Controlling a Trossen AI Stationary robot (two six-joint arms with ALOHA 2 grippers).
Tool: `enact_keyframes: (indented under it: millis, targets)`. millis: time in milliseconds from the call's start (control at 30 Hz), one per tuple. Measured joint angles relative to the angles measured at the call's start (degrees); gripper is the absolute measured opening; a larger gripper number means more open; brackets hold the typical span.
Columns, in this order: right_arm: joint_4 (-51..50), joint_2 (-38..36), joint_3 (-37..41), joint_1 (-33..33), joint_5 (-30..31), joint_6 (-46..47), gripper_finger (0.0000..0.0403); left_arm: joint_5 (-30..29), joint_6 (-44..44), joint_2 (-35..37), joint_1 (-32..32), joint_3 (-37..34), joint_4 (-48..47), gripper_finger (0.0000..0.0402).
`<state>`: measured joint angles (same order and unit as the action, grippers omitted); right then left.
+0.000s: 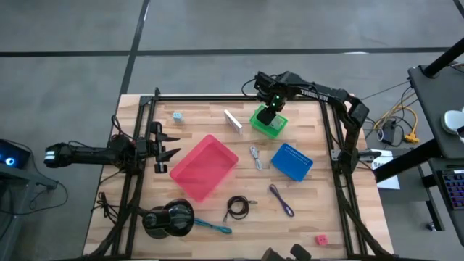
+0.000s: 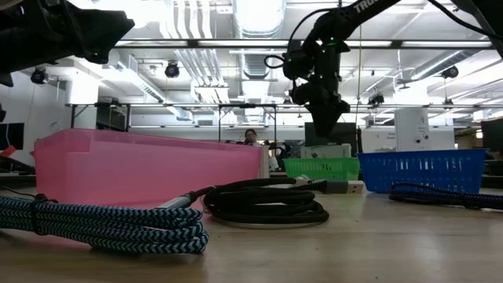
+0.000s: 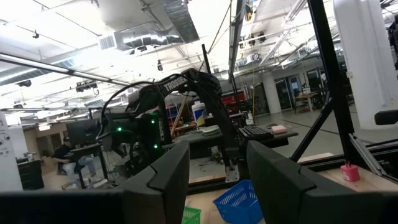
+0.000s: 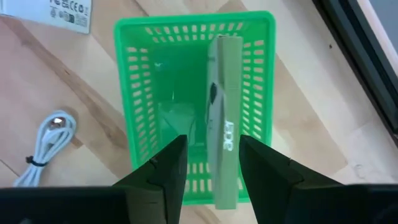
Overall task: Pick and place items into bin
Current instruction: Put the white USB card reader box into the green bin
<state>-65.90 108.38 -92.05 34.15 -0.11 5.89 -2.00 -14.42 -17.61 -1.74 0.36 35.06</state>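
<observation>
Right tool (image 4: 211, 165) open above green basket (image 4: 140, 93).

Wooden table (image 1: 210, 127) carries pink bin (image 1: 204, 167), baskets, cords

Your right gripper (image 1: 269, 114) is hanging at the table's far side, pointing straight down, fingers parted. Your left gripper (image 1: 168, 145) is waiting at the left edge, fingers spread.

arms: dark, slim, jointed segments
right arm (image 1: 319, 93): white lettering along one link; small green light near the wrist
left arm (image 1: 87, 154): black, white band at its outer end
fingers (image 4: 163, 177): dark, flat, angular pads
cables: black, looped beside the right arm's wrist
</observation>
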Motion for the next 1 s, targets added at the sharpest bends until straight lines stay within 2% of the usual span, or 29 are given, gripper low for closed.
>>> enact_keyframes:
  millis: [367,467,600,1000]
  targets:
    - [0.29,0.00,-0.59,-5.54,-0.19,0.44,0.0130,0.00,0.00,0.00,0.00,0.00,0.01,0.0145]
    - [1.19,0.00,-0.59,-6.74,0.03,4.34,0.0127,0.00,0.01,0.00,-0.01,0.00,0.01,0.0145]
    - [4.56,-0.02,-0.59,-8.11,0.07,8.82,0.0125,0.00,0.01,0.00,-0.01,0.00,0.01,0.0145]
    - [18.37,0.00,-0.59,-12.29,0.32,9.18,0.0125,0.01,0.01,0.00,-0.02,0.00,-0.01,0.0145]
